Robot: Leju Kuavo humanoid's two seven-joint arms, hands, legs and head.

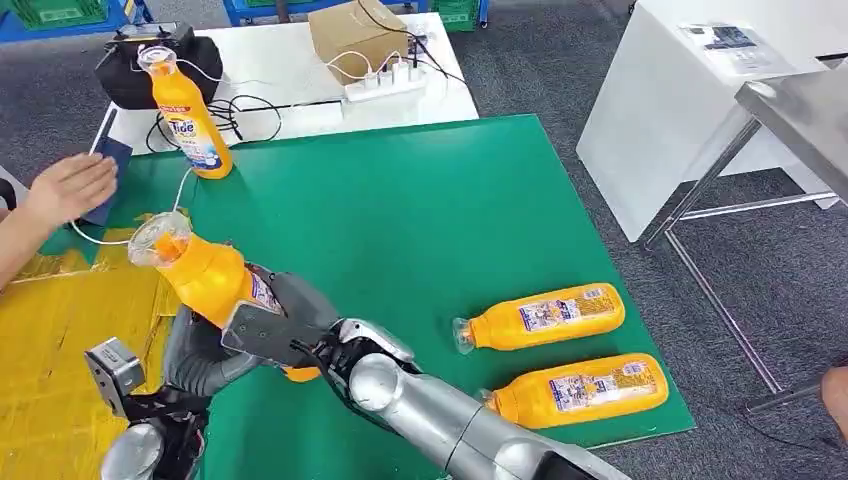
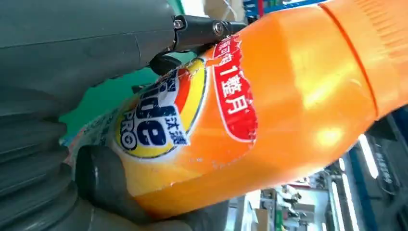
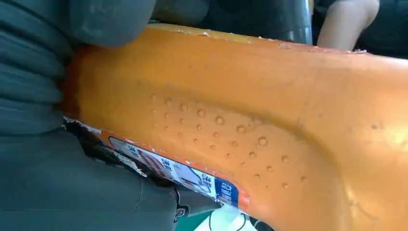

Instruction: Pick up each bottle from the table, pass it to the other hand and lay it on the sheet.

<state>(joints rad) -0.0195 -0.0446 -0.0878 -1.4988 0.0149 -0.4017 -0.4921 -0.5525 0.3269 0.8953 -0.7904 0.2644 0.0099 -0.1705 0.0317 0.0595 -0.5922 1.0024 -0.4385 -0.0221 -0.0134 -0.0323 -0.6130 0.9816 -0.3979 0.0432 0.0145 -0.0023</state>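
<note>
An orange detergent bottle (image 1: 205, 272) is held tilted above the left edge of the green sheet (image 1: 420, 210), its cap end pointing up and left. My right hand (image 1: 280, 320) reaches across and grips the bottle's lower body. My left hand (image 1: 195, 362) wraps it from below on the left. The left wrist view shows the bottle (image 2: 269, 106) with its label against my left hand (image 2: 62, 144). In the right wrist view the bottle (image 3: 269, 120) lies in my right hand (image 3: 57, 159). Two more orange bottles (image 1: 545, 318) (image 1: 580, 388) lie on the green sheet's right side. Another bottle (image 1: 190, 115) stands upright at the far left.
A yellow sheet (image 1: 60, 330) lies left of the green one. A person's hand (image 1: 65, 190) reaches in from the left edge. The white table behind carries a black bag (image 1: 130, 75), a cardboard box (image 1: 355, 35), a power strip (image 1: 385, 82) and cables. A white cabinet (image 1: 670, 110) stands at the right.
</note>
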